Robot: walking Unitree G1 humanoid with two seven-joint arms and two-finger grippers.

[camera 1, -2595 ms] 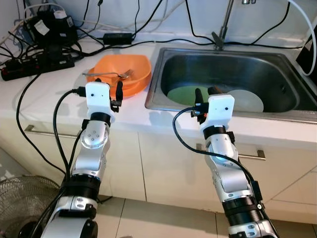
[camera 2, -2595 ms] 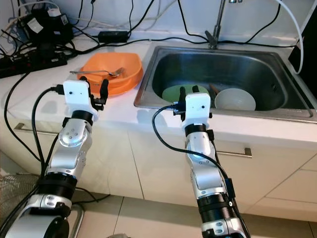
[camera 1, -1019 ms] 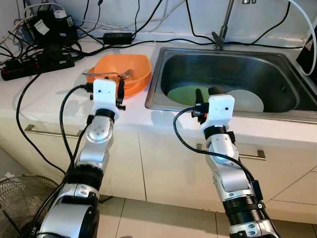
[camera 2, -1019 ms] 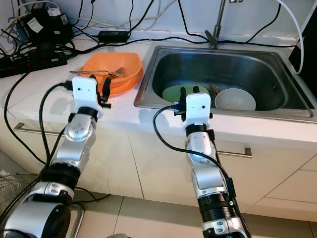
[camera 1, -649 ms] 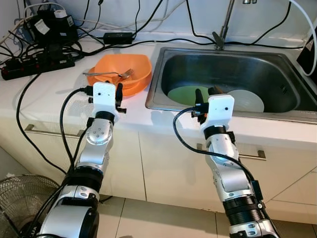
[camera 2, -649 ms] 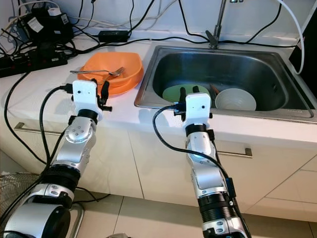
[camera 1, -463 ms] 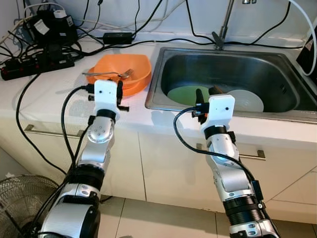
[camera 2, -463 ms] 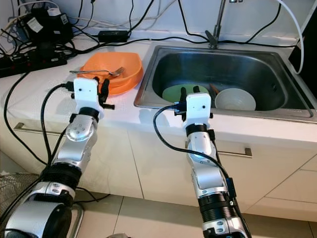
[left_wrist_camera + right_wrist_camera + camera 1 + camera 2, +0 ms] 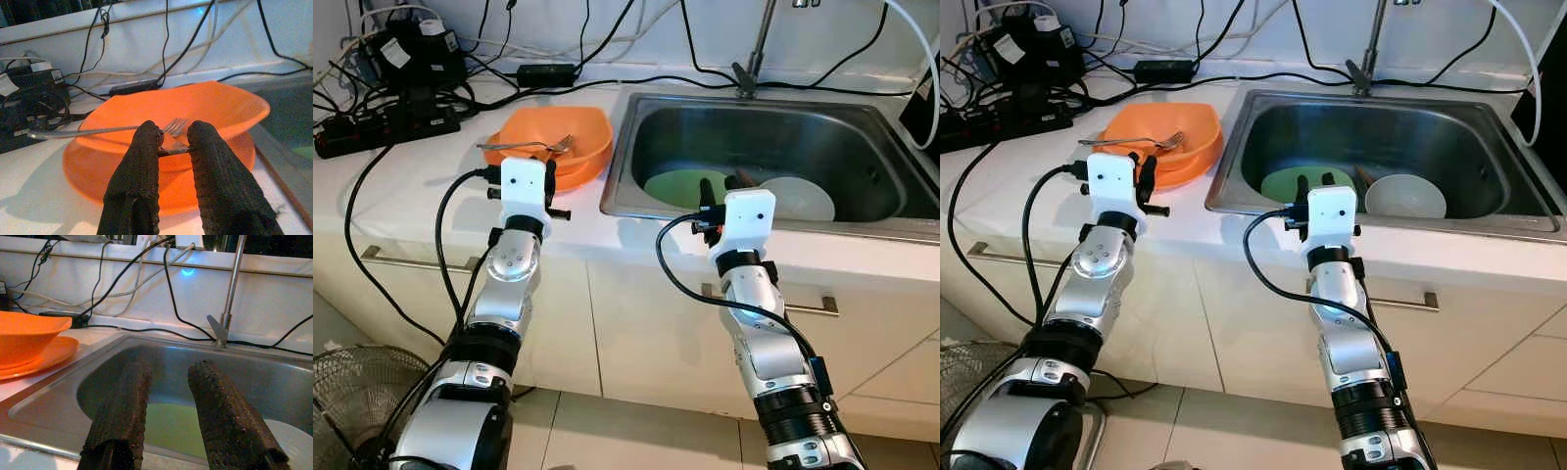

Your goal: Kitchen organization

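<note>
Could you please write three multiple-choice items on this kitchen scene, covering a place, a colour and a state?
1. Where does the fork lie?
A. in the sink
B. across the orange bowl
C. on the floor

2. What colour is the plate beside the white bowl in the sink?
A. green
B. blue
C. black

3. How are the right gripper fingers?
A. shut on a sponge
B. shut on the tap
C. open, holding nothing

Answers: 1 B, it rests on the orange bowl's rim; 2 A, the green plate lies there; 3 C, sink metal shows between them.
</note>
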